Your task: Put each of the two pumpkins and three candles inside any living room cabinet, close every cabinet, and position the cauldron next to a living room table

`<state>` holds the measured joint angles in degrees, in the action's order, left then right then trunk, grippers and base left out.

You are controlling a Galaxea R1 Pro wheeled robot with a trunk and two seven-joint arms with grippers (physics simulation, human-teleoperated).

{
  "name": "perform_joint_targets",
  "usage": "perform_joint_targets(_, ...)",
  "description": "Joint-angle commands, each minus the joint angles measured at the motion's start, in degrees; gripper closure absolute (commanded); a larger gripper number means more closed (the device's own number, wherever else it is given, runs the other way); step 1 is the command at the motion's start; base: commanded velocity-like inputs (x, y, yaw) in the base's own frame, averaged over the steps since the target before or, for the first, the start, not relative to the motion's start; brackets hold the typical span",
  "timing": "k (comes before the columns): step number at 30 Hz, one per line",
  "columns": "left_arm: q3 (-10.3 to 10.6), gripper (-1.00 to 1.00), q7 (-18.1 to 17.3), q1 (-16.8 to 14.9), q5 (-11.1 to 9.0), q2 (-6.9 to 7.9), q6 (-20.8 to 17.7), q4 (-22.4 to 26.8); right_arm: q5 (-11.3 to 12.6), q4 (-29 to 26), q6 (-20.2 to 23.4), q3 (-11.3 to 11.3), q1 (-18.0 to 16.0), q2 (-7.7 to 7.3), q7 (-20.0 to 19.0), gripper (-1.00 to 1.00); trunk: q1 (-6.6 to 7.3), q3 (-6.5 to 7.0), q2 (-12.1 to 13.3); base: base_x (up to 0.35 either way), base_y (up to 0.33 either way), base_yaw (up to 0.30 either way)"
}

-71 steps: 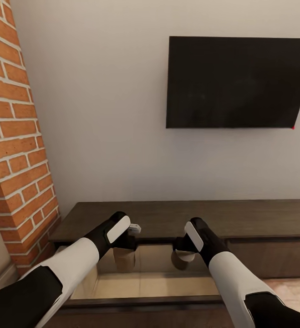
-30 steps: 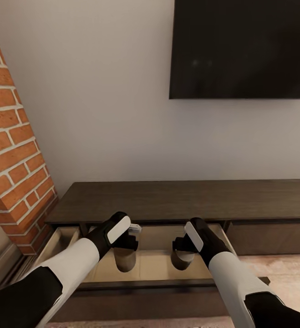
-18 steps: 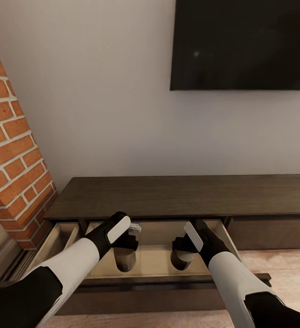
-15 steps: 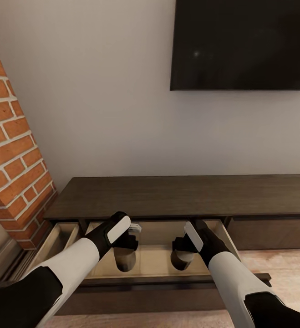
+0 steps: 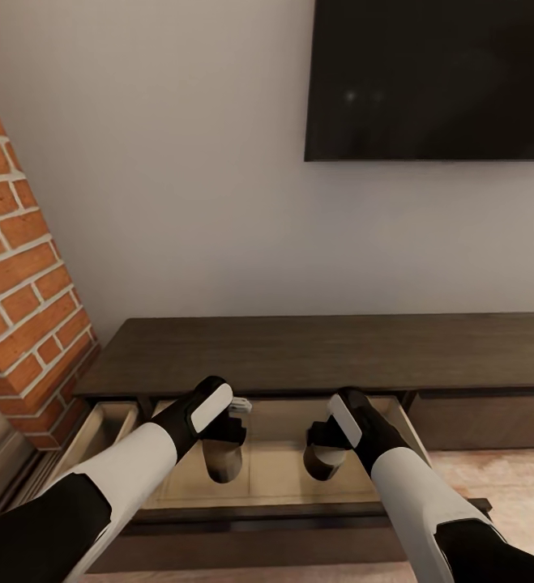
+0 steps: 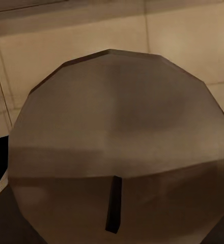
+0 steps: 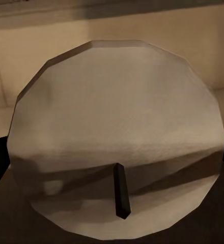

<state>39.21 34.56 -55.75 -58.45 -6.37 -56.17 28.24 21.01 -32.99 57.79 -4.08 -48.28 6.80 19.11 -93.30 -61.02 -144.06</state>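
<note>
Both arms are holding a candle upright in closed jaws, the left candle and right candle hanging directly over the open drawer of the cabinet.

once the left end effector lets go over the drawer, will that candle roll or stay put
The candle looks short, with a broad flat top, so it will probably stand. Tipped onto its round side, it could roll across the drawer floor.
</note>
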Motion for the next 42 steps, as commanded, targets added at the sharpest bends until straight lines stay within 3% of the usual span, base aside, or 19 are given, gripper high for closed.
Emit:
perform_joint_targets(1,0.34,1.00,0.51,-0.06,-0.54,0.04,-0.09,0.06,0.61,-0.06,0.13,-0.23,-0.03,-0.03,0.57,1.00,0.00,-0.06,-0.02,0.126,0.001,0.000)
perform_joint_targets(10,0.34,1.00,0.51,-0.06,-0.52,0.04,-0.16,0.06,0.61,-0.05,0.13,-0.23,-0.04,-0.03,0.56,1.00,0.00,-0.06,-0.02,0.049,0.000,0.000)
perform_joint_targets(19,0.34,1.00,0.51,-0.06,-0.52,0.04,-0.16,0.06,0.61,-0.05,0.13,-0.23,-0.04,-0.03,0.56,1.00,-0.23,-2.05,-0.14,0.002,0.000,0.000)
perform_joint_targets(38,0.34,1.00,0.51,-0.06,-0.52,0.04,0.66,0.14,0.60,0.21,0.13,-0.22,-0.03,-0.12,0.55,1.00,-0.31,-2.71,-0.18,0.000,0.000,0.000)
perform_joint_targets(42,0.34,1.00,0.51,-0.03,-0.52,0.07,0.70,0.99,0.61,0.20,0.13,-0.23,-0.04,-0.12,0.51,1.00,-0.41,-3.60,-0.24,0.000,0.000,0.000)
